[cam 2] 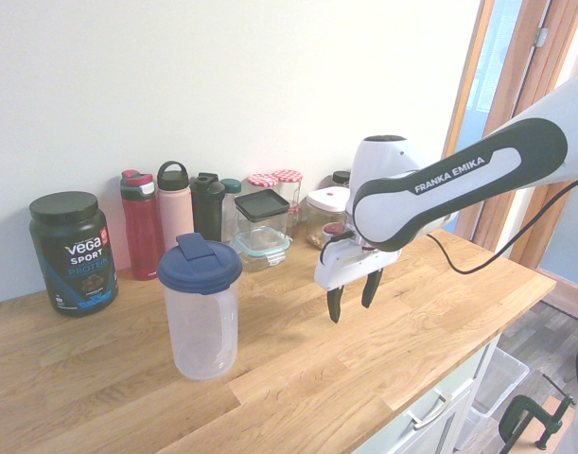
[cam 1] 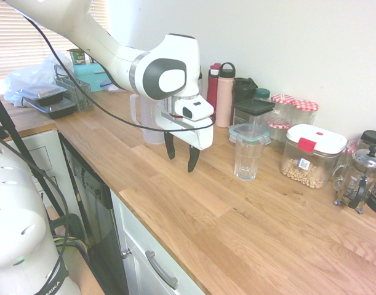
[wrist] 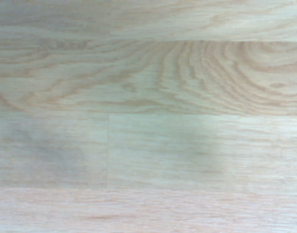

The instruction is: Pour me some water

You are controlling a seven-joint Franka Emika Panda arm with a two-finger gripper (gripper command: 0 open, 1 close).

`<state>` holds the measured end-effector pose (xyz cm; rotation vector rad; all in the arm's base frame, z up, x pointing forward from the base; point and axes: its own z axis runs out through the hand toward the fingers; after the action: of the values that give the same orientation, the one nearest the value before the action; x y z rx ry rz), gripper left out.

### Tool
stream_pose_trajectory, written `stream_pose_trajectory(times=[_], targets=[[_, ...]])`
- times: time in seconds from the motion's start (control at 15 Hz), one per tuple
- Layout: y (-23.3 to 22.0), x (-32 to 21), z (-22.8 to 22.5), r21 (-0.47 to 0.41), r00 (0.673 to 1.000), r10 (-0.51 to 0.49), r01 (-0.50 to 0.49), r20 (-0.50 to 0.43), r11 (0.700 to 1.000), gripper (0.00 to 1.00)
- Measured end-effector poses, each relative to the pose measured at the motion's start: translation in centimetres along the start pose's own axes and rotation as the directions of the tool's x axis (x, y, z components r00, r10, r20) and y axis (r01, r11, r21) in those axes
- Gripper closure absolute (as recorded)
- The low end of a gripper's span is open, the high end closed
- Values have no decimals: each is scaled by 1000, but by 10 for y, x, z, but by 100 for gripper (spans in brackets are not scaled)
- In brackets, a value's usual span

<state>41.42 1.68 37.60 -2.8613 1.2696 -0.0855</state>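
Note:
A clear plastic jug (cam 2: 200, 317) with a blue lid stands upright on the wooden counter (cam 2: 298, 378); in the first exterior view the jug (cam 1: 146, 123) is partly hidden behind the arm. I cannot tell how much water it holds. An empty drinking glass (cam 1: 247, 157) stands on the counter to the gripper's other side. My gripper (cam 1: 181, 160) hangs open and empty just above bare wood between jug and glass, fingers pointing down; the second exterior view shows the gripper (cam 2: 351, 305) the same way. Only the counter (wrist: 148, 116) fills the wrist view.
Along the wall stand a red bottle (cam 2: 140, 225), a pink bottle (cam 2: 175, 216), a black bottle (cam 2: 208, 206), lidded containers (cam 1: 252, 117), a jar of chickpeas (cam 1: 311, 157) and a French press (cam 1: 360, 178). A protein tub (cam 2: 71, 251) sits beyond the jug. Stacked food boxes (cam 1: 49, 99) lie at the counter's far end.

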Motion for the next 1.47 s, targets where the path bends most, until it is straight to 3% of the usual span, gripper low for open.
stream_pose_trajectory(times=[0.4,0.73,1.0,1.47], targets=[[-8,-15,-13,11,999,48,-48,-18,999,0],[-21,-95,-63,74,994,91,-86,-67,994,0],[-45,-171,-94,139,991,29,-11,-127,990,0],[-117,-244,-113,221,968,46,10,-247,975,0]])
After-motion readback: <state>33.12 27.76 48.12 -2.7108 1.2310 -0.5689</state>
